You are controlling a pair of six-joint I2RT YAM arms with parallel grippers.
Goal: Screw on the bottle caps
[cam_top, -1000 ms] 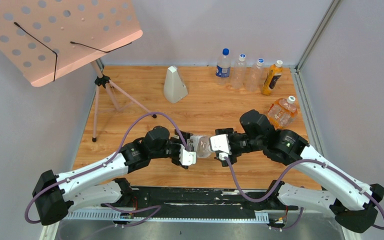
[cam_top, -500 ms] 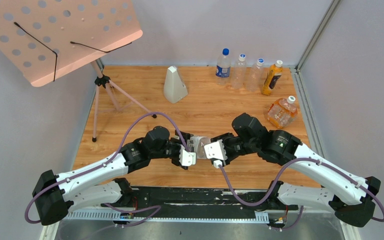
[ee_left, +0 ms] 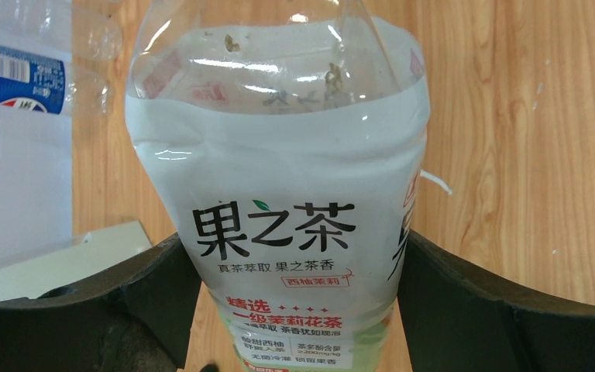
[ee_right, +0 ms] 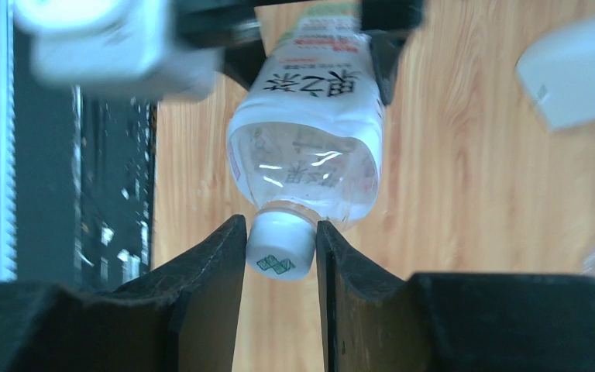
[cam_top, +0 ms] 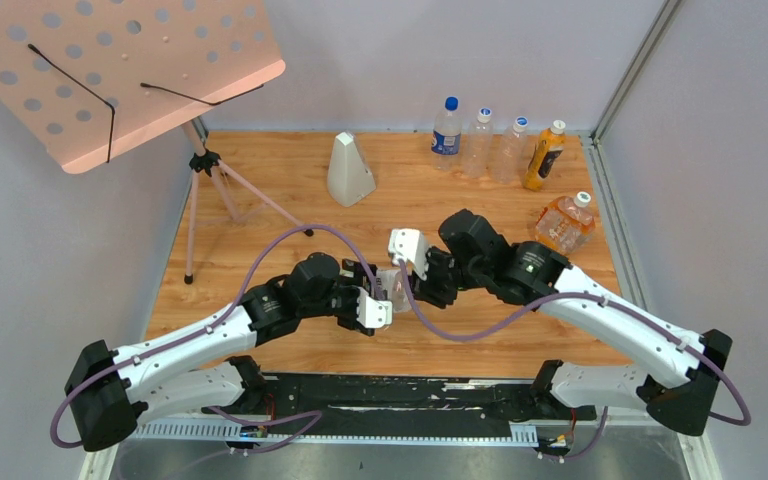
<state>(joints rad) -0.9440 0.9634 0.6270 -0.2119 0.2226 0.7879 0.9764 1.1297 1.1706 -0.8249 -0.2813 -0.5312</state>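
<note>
A clear bottle (ee_left: 279, 194) with a white label printed in black, red and green lies level above the table between both arms. My left gripper (ee_left: 290, 260) holds its labelled body, one black finger on each side. In the top view the bottle (cam_top: 396, 287) spans from the left gripper (cam_top: 385, 300) to the right gripper (cam_top: 413, 283). A white cap (ee_right: 280, 244) sits on the bottle's neck, and my right gripper (ee_right: 280, 232) is shut on it. An orange-labelled bottle (cam_top: 563, 225) with a white cap (cam_top: 583, 199) stands at the right.
Along the back edge stand a blue-labelled bottle (cam_top: 447, 127), two clear bottles (cam_top: 479, 140) and an orange juice bottle (cam_top: 544, 155). A white cone-shaped object (cam_top: 349, 170) stands mid-back. A pink music stand (cam_top: 120, 70) on a tripod (cam_top: 210, 190) overhangs the left.
My right gripper has closed from part-open onto the white cap, and its wrist has rolled so the camera block now points toward the back. The left arm and the bottle have stayed put.
</note>
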